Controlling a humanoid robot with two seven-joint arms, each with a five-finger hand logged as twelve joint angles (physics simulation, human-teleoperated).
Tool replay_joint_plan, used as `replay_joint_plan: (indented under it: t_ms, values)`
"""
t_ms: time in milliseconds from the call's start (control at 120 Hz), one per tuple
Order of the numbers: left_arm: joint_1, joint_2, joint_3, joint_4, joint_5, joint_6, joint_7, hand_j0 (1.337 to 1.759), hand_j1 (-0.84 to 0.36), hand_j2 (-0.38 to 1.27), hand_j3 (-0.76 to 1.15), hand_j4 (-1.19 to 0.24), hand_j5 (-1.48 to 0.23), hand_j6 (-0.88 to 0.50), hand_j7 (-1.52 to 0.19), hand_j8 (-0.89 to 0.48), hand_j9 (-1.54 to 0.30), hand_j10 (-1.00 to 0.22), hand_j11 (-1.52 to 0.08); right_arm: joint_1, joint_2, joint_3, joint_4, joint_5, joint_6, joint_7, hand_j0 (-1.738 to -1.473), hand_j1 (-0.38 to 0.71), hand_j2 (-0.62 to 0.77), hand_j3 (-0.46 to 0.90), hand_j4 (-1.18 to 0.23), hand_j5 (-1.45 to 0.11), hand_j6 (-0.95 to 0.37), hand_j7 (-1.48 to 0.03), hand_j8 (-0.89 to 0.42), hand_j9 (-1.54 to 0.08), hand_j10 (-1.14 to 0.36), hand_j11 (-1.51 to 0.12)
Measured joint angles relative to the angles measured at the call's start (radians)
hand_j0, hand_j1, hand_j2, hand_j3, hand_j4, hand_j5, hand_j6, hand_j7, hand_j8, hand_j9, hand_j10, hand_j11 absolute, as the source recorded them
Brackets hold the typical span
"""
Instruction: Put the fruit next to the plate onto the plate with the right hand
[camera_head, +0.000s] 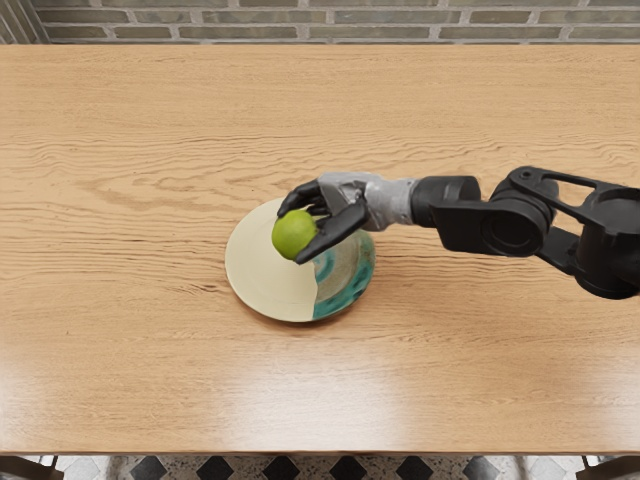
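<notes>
One robot hand (335, 208): the right one, fingers wrapped round the green apple
green apple: gripped at the fingertips, hanging over the plate (262, 280)
plate: just under the robot hand, flat on the bench (150, 150)

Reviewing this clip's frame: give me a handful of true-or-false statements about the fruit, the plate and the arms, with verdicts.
1. The right hand grasps the green fruit. True.
2. The fruit lies beside the plate, untouched. False: it is in the hand, over the plate.
3. The plate is one plain colour. False: it is cream on the left and teal on the right.
4. No left arm shows in the picture. True.
5. The working arm comes in from the picture's left edge. False: it comes in from the right edge.
</notes>
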Motion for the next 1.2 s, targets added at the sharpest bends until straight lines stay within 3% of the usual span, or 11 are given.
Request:
replay_joint_plan:
  t_ms: [200,308,533,733,917,1200]
  values:
    - [0.000,0.000,0.000,0.000,0.000,0.000,0.000,1.658,0.05,0.05,0.00,-0.25,-0.32,-0.25,-0.32,-0.25,-0.32,-0.25,-0.32,-0.004,0.040,-0.007,-0.035,-0.021,-0.013,-0.001,-1.651,0.15,0.08,0.00,-0.72,-0.85,-0.44,-0.83,-0.39,-0.86,-0.57,-0.85]
    - [0.000,0.000,0.000,0.000,0.000,0.000,0.000,1.658,0.05,0.05,0.00,-0.25,-0.32,-0.25,-0.32,-0.25,-0.32,-0.25,-0.32,-0.008,0.044,-0.009,-0.046,-0.038,-0.047,-0.002,-1.653,0.12,0.02,0.00,-0.59,-0.70,-0.46,-0.69,-0.39,-0.71,-0.59,-0.70]
    - [0.000,0.000,0.000,0.000,0.000,0.000,0.000,1.658,0.05,0.05,0.00,-0.25,-0.32,-0.25,-0.32,-0.25,-0.32,-0.25,-0.32,-0.015,0.043,-0.009,-0.055,-0.042,-0.069,-0.005,-1.656,-0.12,-0.01,0.00,-0.26,-0.31,-0.22,-0.31,-0.19,-0.32,-0.22,-0.31]
    - [0.000,0.000,0.000,0.000,0.000,0.000,0.000,1.658,0.05,0.05,0.00,-0.25,-0.32,-0.25,-0.32,-0.25,-0.32,-0.25,-0.32,-0.013,0.029,-0.001,-0.048,-0.034,-0.062,-0.010,-1.657,-0.23,-0.01,0.00,-0.13,-0.16,-0.11,-0.15,-0.10,-0.16,-0.11,-0.16]
    - [0.000,0.000,0.000,0.000,0.000,0.000,0.000,1.658,0.05,0.05,0.00,-0.25,-0.32,-0.25,-0.32,-0.25,-0.32,-0.25,-0.32,-0.016,-0.071,0.049,0.016,0.040,0.037,-0.013,-1.658,-0.27,-0.01,0.00,-0.08,-0.10,-0.07,-0.10,-0.07,-0.10,-0.07,-0.10]
    - [0.000,0.000,0.000,0.000,0.000,0.000,0.000,1.658,0.05,0.05,0.00,-0.25,-0.32,-0.25,-0.32,-0.25,-0.32,-0.25,-0.32,-0.067,-0.311,0.098,0.048,0.317,0.323,-0.013,-1.658,-0.29,-0.01,0.00,-0.05,-0.07,-0.05,-0.07,-0.05,-0.07,-0.05,-0.07]
